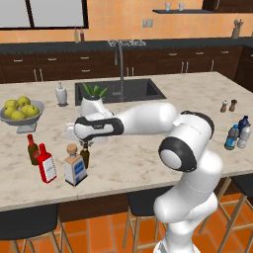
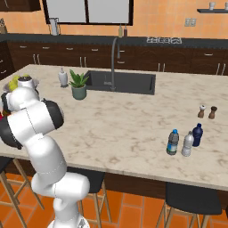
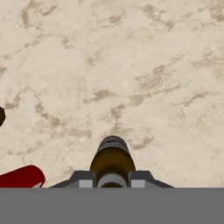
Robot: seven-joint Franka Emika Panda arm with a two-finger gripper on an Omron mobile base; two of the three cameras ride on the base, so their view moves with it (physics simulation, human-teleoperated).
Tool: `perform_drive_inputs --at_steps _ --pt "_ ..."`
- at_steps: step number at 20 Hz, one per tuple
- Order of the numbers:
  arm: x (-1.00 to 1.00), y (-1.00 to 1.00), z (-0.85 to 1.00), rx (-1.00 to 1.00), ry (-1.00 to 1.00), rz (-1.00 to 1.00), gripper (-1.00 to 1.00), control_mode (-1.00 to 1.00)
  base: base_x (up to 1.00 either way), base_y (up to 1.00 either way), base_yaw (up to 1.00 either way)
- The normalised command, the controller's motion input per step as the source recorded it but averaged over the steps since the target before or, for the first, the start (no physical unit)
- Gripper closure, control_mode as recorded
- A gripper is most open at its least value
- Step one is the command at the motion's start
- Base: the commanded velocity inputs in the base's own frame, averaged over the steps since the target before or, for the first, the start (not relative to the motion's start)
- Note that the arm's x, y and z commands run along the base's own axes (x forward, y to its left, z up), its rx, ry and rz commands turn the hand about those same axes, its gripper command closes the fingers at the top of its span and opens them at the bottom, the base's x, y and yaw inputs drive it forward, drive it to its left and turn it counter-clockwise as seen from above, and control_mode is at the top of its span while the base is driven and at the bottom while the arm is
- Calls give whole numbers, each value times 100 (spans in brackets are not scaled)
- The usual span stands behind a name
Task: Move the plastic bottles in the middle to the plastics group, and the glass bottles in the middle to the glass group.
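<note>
My gripper [image 1: 84, 144] is shut on the neck of the slim dark brown bottle [image 1: 85, 155], whose top shows between the fingers in the hand view [image 3: 112, 158]. The bottle hangs upright over the counter's front left, just behind the squarish clear cork-stoppered bottle [image 1: 75, 169]. Left of these stand the flat red bottle [image 1: 47, 164] [image 3: 22, 177] and the short dark brown bottle [image 1: 32, 149]. At the far right the small water bottle [image 1: 231, 137] [image 2: 173, 142] stands next to the pale clear bottle [image 2: 188, 144] and the dark blue bottle [image 2: 197, 135].
A fruit bowl [image 1: 22, 116] sits at the left. A potted plant [image 1: 94, 101] and a white dispenser [image 1: 61, 94] stand by the sink [image 1: 118, 90]. Salt and pepper shakers [image 1: 228, 105] are at the back right. Stools line the counter's front edge.
</note>
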Motion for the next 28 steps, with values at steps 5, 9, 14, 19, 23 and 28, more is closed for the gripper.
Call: perform_drive_inputs --at_steps 5,9,14,19,23,28 --pt "0 6 -33 -1 -2 -15 100 -100 0 0 0" --pt "1 5 -30 0 -1 -13 100 -100 0 0 0" --pt "0 -3 -29 0 0 -10 -100 -100 0 0 0" --pt "-1 -10 3 0 -1 -4 -100 -100 0 0 0" --pt "-10 -27 25 0 -3 -1 -100 -100 0 0 0" --pt "-1 -52 22 0 -1 -3 -100 -100 0 0 0"
